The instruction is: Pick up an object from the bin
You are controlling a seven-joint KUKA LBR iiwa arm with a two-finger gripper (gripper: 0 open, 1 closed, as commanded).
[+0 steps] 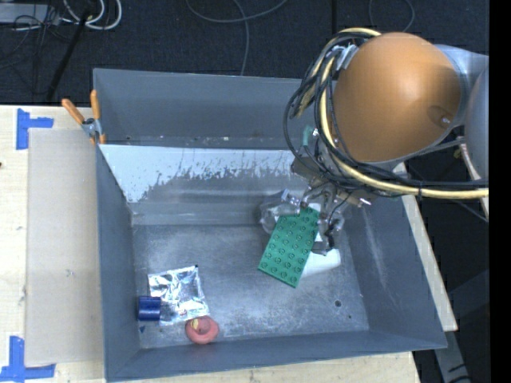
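My gripper point(321, 215) hangs under the arm's orange dome at the right middle of the bin. Its fingers are shut on the upper end of a green studded flat plate point(289, 248), which slants down and to the left from them. A small white block point(326, 262) lies on the bin floor just under the plate's right edge. The clear-silvery piece point(275, 211) on the gripper's left, near the back wall, is one of its own fingers.
At the front left lie a crumpled foil wrapper point(177, 287), a small blue cylinder point(148, 308) and a red round cap-like thing point(201, 329), close together. The arm's cables hang low over the bin's right back corner.
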